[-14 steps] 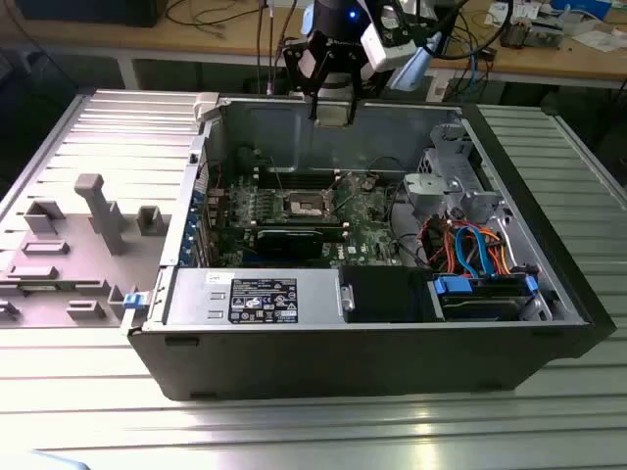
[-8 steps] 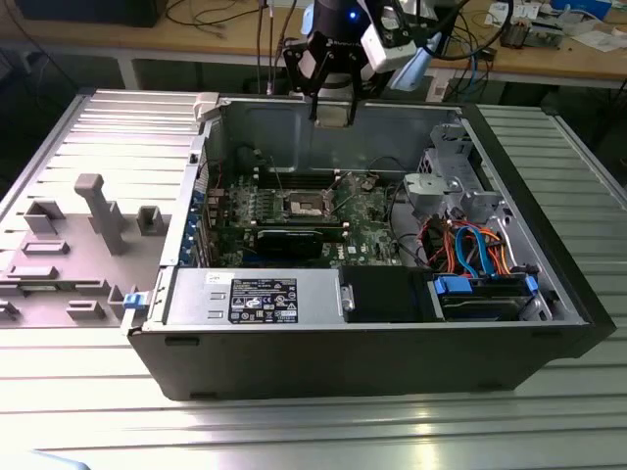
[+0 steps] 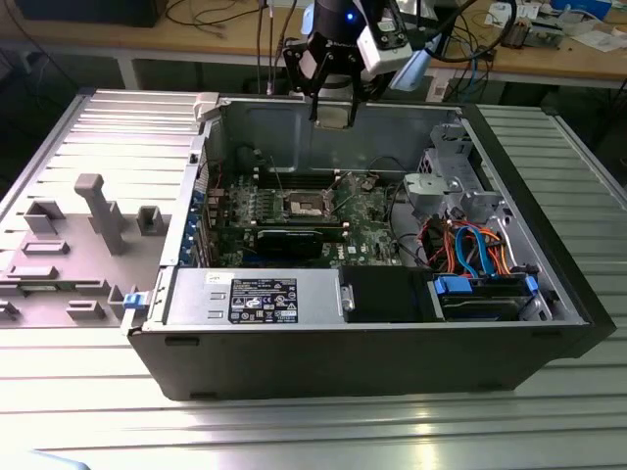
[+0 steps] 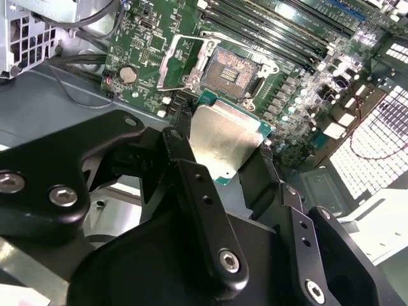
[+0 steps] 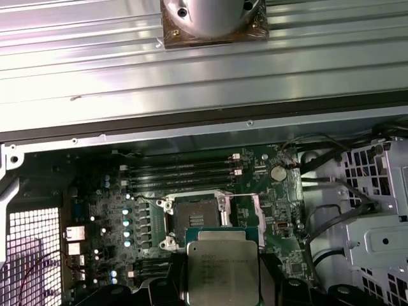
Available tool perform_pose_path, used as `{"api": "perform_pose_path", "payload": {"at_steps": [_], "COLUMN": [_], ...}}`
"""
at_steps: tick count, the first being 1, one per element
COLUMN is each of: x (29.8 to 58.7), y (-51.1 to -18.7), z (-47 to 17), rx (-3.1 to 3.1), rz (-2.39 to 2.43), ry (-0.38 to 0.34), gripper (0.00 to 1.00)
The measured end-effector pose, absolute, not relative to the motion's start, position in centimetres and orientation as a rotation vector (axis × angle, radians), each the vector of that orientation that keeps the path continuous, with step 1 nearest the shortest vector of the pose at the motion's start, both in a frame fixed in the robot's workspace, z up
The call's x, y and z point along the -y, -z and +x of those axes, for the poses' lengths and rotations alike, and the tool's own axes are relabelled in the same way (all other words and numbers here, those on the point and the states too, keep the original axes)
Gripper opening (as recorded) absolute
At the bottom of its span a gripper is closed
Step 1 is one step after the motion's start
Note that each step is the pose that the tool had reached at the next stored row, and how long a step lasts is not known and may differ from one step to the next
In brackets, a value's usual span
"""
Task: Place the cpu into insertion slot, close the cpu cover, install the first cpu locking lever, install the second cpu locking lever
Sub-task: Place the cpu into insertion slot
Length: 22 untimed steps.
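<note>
My gripper [image 3: 333, 110] hangs above the open computer case, over its back wall, shut on the cpu [image 4: 224, 141], a flat square chip with a dull silver top on a green edge. In both wrist views the black fingers [image 4: 177, 150] clamp the chip's two opposite sides. The cpu [image 5: 221, 264] sits well above the motherboard. On the board lies the insertion slot [image 5: 194, 213], bare with a dark centre, also visible as insertion slot [image 4: 231, 67] and insertion slot [image 3: 306, 206]. The cpu cover [image 4: 177, 62] is swung open beside the socket; the cpu cover [image 5: 245, 207] stands raised.
Long memory slots [image 5: 182, 172] run beside the socket. A black graphics card [image 3: 289, 240], a power supply [image 3: 255, 294], a metal drive cage [image 3: 456, 181] and coloured cables [image 3: 475, 250] crowd the case. Grey fixtures [image 3: 103, 211] stand on the table at the exterior view's left.
</note>
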<state>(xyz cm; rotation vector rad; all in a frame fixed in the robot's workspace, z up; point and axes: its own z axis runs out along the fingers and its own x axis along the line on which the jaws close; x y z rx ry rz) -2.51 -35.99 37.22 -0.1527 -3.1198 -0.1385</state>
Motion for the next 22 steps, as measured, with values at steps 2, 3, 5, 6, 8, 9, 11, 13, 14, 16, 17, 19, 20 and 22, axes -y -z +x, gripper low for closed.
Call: {"api": "perform_pose_path", "payload": {"at_steps": [2,3,5,6,8,9,11,13,14,16,17,19,20,22], "x": [35.99,35.99,35.99,35.99,36.1,36.12,36.12,36.12,36.12,36.12,36.12,36.12,36.12,36.13], "y": [-37.21,-37.21,-37.21,-37.2,-37.14,-37.12,-37.07,-37.04,-37.04,-37.04,-37.03,-37.0,-37.0,-36.86], "z": [-2.51,-2.51,-2.51,-2.51,-2.57,-2.67,-2.69,-2.69,-2.69,-2.69,-2.69,-2.71,-2.71,-2.75], "rx": [3.12,3.12,3.12,3.119,3.118,3.118,3.115,3.114,3.114,3.114,3.114,3.117,3.122,3.126], "rz": [-0.156,-0.158,-0.161,-0.183,-0.214,-0.217,-0.272,-0.286,-0.287,-0.287,-0.287,-0.288,-0.287,-0.287], "ry": [0.139,0.139,0.139,0.139,0.14,0.139,0.139,0.14,0.14,0.139,0.139,0.135,0.129,0.128], "gripper": [0.55,0.55,0.55,0.55,0.55,0.55,0.55,0.55,0.55,0.55,0.55,0.55,0.55,0.55]}}
